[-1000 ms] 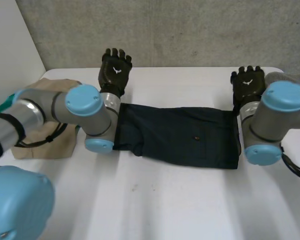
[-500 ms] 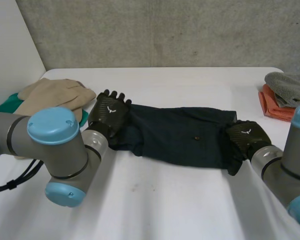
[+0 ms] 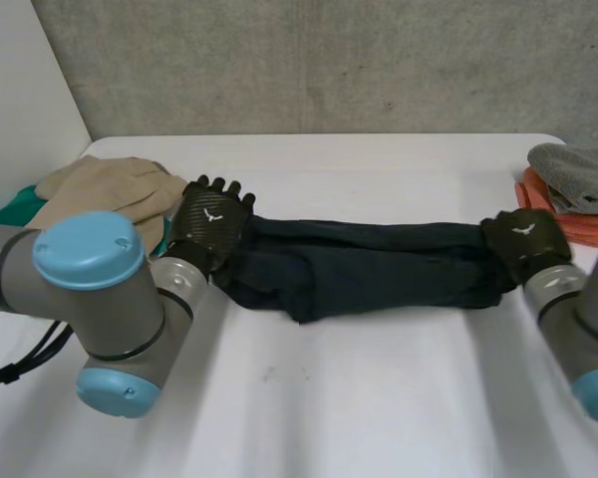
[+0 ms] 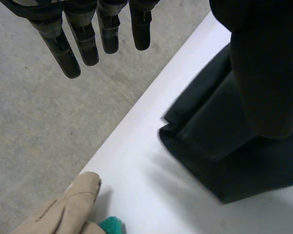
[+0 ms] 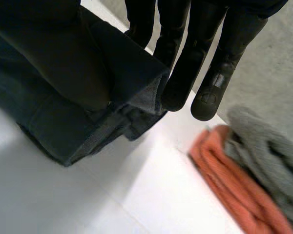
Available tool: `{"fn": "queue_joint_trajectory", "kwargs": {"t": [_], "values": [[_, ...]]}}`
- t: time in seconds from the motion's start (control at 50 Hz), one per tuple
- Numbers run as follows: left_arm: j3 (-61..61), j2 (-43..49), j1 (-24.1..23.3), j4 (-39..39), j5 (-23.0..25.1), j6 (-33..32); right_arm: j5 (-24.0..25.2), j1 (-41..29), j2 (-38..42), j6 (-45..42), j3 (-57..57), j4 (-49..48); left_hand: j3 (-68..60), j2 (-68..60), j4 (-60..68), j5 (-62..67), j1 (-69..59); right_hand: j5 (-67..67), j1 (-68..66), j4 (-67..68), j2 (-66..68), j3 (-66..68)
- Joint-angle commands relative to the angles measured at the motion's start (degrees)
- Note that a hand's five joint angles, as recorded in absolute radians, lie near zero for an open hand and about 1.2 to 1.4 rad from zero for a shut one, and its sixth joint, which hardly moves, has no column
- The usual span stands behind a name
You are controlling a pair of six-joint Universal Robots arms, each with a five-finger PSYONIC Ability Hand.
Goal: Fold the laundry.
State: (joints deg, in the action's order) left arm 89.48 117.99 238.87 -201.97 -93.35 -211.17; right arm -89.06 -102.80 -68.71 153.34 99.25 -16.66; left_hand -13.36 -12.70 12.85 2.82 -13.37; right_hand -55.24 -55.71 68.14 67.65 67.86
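Note:
A dark navy garment [image 3: 379, 264] lies bunched in a long narrow band across the white table [image 3: 359, 398]. My left hand [image 3: 211, 224] rests at its left end. In the left wrist view that hand's fingers [image 4: 83, 41] are straight and stand off the cloth [image 4: 210, 141], which lies under the thumb. My right hand [image 3: 523, 237] is at the garment's right end. In the right wrist view the fingers [image 5: 185, 68] and thumb pinch a folded edge of the cloth [image 5: 39, 122], which is lifted a little off the table.
A beige garment [image 3: 110, 189] lies over a teal cloth [image 3: 15, 204] at the table's left edge, close to my left arm. A grey towel [image 3: 578, 164] sits on an orange cloth [image 3: 548, 204] at the right edge, just beyond my right hand.
Both hands came from the far side down onto the garment's ends. The right hand closed on the right end. The flat garment has gathered into a narrower band.

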Motion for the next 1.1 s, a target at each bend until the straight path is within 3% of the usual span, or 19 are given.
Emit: {"fn": "queue_joint_trajectory", "kwargs": {"t": [0.02, 0.1, 0.22, 0.34, 0.5, 0.58, 0.6, 0.66, 0.7, 0.8, 0.9, 1.0, 1.1], "values": [[3.68, -5.39, 0.54, 0.08, 0.01, 0.05, 3.54, 5.33, -2.04, -13.32, -3.08, 7.78, 1.97, 1.31, -1.45, -1.43, 1.98, -14.76, -24.29, 11.86, 12.35, 12.14], [5.61, -8.12, 1.86, 0.08, 0.01, 0.93, 5.39, 2.96, -2.04, -16.32, -7.92, 7.96, 1.97, 1.31, -1.45, -1.43, 1.98, -14.76, -24.29, 11.86, 12.35, 12.14], [7.11, -10.94, 3.79, 0.17, 0.01, 3.48, 8.55, -6.88, -0.91, -16.49, -15.92, 7.78, 1.80, 1.14, -1.28, -1.26, 1.81, -14.76, -24.29, 11.86, 12.35, 12.14], [7.82, -13.75, 7.22, 1.75, 0.10, 5.94, 18.65, -18.65, 7.43, -17.02, -23.12, 6.64, 1.80, 1.14, -1.28, -1.26, 1.81, -14.76, -24.29, 11.86, 12.35, 12.14], [8.87, -15.16, 9.59, 3.95, 0.18, 7.52, 22.97, -26.66, 20.88, -17.11, -31.56, 4.97, 1.63, 0.97, -1.12, -1.09, 1.64, -14.76, -24.29, 11.86, 12.35, 12.14], [9.31, -15.07, 9.86, 3.95, 0.18, 7.53, 22.71, -28.60, 25.11, -16.32, -35.00, 3.39, 1.63, 0.97, -1.12, -1.09, 1.64, -14.76, -24.29, 11.86, 12.35, 12.14], [9.31, -14.99, 9.95, 3.95, 0.27, 7.53, 22.45, -29.12, 25.37, -15.97, -35.43, 1.91, 1.63, 0.97, -1.12, -1.09, 1.64, 8.99, -0.53, -11.89, -11.40, -11.61], [9.14, -14.98, 10.12, 3.86, 0.36, 7.53, 19.91, -29.82, 24.07, -13.79, -35.44, -1.08, 1.63, 0.97, -1.12, -1.09, 1.64, 48.10, 38.57, -50.99, -50.51, -50.71], [8.35, -14.72, 10.39, 3.69, 0.36, 7.53, 17.36, -30.09, 21.96, -10.71, -34.91, -1.97, 1.63, 0.97, -1.12, -1.09, 1.64, 55.13, 45.60, -58.02, -57.54, -57.74], [5.36, -14.54, 9.69, 3.34, 0.10, 7.61, 9.98, -29.30, 11.09, 5.34, -30.80, -1.80, 1.63, 0.97, -1.12, -1.09, 1.64, 55.24, 45.71, -58.14, -57.65, -57.86], [-0.60, -13.93, 7.85, 3.34, 0.36, 10.32, 7.15, -26.41, 2.36, 16.62, -28.14, 3.46, 1.64, 0.98, -1.12, -1.09, 1.64, 55.24, 45.71, -58.14, -57.65, -57.86], [-8.52, -8.93, 3.19, 5.00, 1.32, 13.76, 3.91, -19.12, 0.59, 21.64, -28.93, 12.86, 0.12, -0.54, 0.40, 0.42, 0.13, 55.24, 45.71, -58.14, -57.65, -57.86], [-18.09, -1.11, -1.74, 10.97, 6.24, 14.20, 1.70, -16.82, 4.01, 25.25, -33.23, 20.43, -0.05, -0.71, 0.57, 0.59, -0.04, 55.24, 45.71, -58.14, -57.65, -57.86]]}}
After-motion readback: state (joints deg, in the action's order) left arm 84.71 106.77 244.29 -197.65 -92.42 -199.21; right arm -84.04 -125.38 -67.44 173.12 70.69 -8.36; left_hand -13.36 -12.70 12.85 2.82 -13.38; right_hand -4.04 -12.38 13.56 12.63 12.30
